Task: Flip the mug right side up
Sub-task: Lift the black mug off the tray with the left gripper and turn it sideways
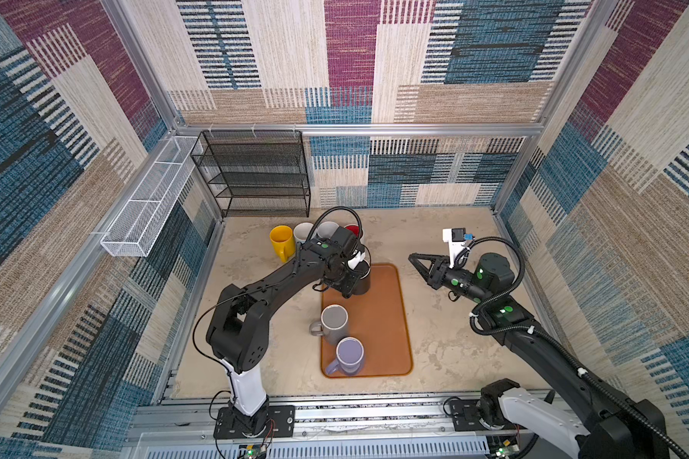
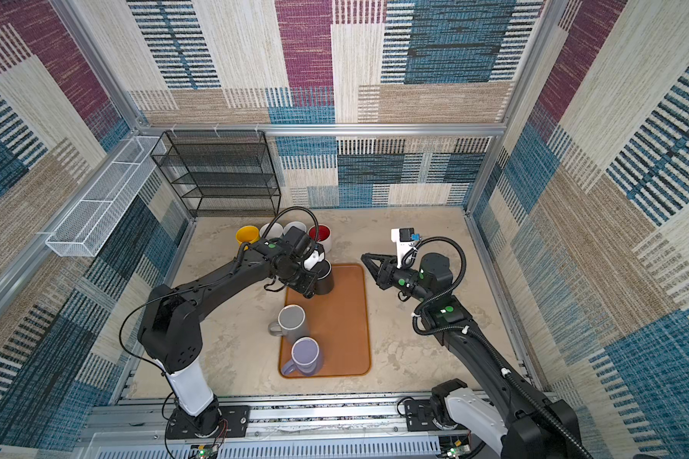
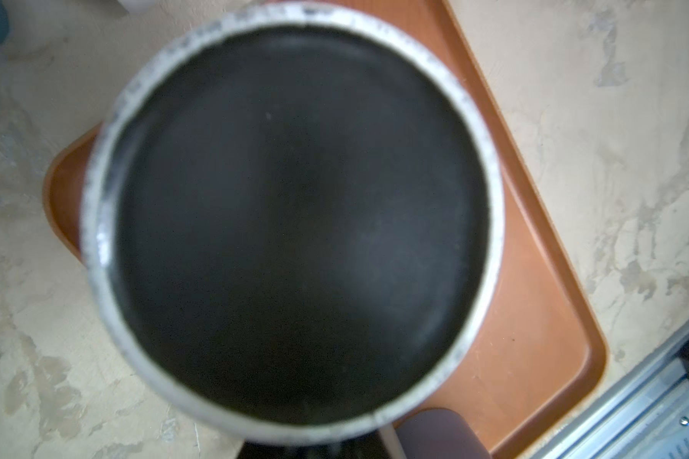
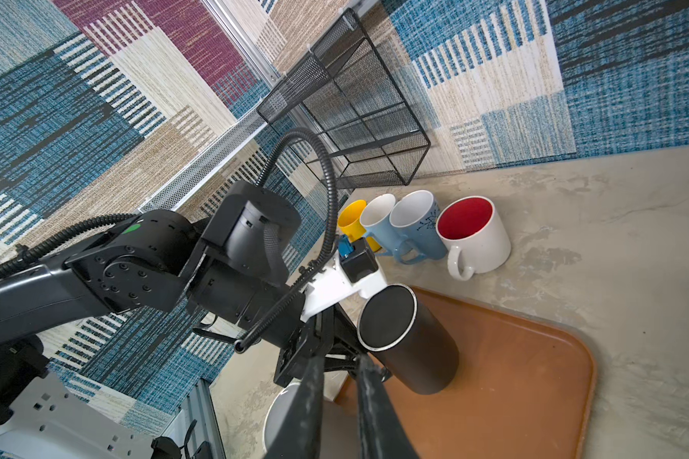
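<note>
We saw the black mug (image 1: 362,280) at the upper left corner of the orange tray (image 1: 382,318) in both top views. It was bottom up and stood about straight on the tray. Its flat dark base, ringed by a pale rim, filled the left wrist view (image 3: 295,218) out of focus. The left end effector (image 1: 347,288) was pressed together against the side of that mug; the exact point of the pinch was hidden behind the arm. The right end effector (image 1: 412,258) hung right of the tray over the bench (image 1: 446,337), its fingers (image 4: 315,397) only slightly apart and holding nothing. Lower on the tray stood a grey mug (image 1: 334,324) and a lilac mug (image 1: 350,355), both mouth up. Above the tray, four more upright mugs formed a row, from a yellow mug (image 1: 282,238) to a white mug with a red inside (image 4: 474,234).
</note>
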`<state>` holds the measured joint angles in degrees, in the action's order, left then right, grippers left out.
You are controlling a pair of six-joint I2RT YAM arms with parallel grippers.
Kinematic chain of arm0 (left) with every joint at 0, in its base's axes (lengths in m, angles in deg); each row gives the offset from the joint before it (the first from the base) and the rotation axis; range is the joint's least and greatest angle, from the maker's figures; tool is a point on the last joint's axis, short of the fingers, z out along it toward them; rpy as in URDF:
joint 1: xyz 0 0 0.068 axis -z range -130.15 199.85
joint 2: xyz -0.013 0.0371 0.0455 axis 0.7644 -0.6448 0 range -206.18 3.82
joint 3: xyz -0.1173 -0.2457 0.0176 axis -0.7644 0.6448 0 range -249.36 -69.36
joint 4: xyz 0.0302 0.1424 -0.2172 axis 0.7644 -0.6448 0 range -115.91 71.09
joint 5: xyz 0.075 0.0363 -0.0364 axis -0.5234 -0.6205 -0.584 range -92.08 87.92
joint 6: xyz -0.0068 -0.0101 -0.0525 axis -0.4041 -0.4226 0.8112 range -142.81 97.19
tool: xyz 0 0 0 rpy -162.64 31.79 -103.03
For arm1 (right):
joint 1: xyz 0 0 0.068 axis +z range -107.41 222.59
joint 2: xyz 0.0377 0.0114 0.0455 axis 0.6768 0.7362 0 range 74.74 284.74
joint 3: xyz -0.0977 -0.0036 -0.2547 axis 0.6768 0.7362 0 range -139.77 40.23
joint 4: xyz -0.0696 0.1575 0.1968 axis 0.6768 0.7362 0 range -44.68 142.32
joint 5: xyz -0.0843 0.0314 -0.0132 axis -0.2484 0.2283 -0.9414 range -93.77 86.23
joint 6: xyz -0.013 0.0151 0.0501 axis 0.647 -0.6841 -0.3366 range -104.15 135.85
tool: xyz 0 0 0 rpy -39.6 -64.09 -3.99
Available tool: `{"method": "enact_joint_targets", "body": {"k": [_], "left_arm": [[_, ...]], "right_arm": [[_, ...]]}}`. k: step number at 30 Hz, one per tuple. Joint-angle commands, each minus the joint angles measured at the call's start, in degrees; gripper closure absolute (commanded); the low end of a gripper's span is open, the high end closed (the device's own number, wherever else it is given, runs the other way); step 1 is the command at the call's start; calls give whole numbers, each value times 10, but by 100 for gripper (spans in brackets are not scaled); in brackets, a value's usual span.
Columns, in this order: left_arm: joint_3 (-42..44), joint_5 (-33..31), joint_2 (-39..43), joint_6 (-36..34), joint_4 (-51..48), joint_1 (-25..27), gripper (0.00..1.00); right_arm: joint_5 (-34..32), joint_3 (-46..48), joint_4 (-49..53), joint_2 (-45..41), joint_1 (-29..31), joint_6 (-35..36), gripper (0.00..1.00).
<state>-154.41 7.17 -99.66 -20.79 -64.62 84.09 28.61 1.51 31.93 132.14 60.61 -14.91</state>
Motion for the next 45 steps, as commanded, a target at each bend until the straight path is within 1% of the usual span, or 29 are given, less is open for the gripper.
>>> {"method": "enact_joint_targets", "body": {"k": [1, 7, 10, 16, 22, 24, 25, 27, 32, 35, 37, 39, 45], "left_arm": [[-9, 16, 13, 19, 33, 0, 100], [-13, 29, 24, 39, 45, 0, 100], [-2, 34, 33, 60, 70, 0, 100], [13, 64, 54, 87, 122, -2, 100], [26, 97, 84, 104, 163, -9, 100], [38, 105, 98, 112, 183, -13, 100], [47, 112, 108, 117, 195, -17, 100], [64, 136, 125, 126, 221, -25, 100], [116, 192, 172, 159, 299, -53, 100], [153, 233, 201, 191, 360, -76, 100], [181, 279, 220, 218, 415, -93, 100], [203, 308, 234, 246, 466, -107, 100], [246, 361, 251, 312, 574, -129, 100]], "right_arm": [[-2, 1, -9, 1, 1, 4, 81], [3, 7, -14, 2, 1, 3, 79], [4, 13, -20, 4, 1, 1, 79], [15, 20, -24, 10, 1, -2, 79], [31, 32, -49, 16, 0, -16, 78], [42, 35, -61, 20, 1, -22, 77], [47, 37, -67, 22, 0, -25, 71], [55, 41, -79, 25, 1, -33, 69], [66, 50, -102, 31, 1, -46, 69], [76, 57, -121, 35, 2, -58, 69], [83, 63, -139, 37, 2, -67, 69], [91, 68, -159, 42, 2, -78, 68], [119, 87, -248, 63, 2, -120, 68]]}}
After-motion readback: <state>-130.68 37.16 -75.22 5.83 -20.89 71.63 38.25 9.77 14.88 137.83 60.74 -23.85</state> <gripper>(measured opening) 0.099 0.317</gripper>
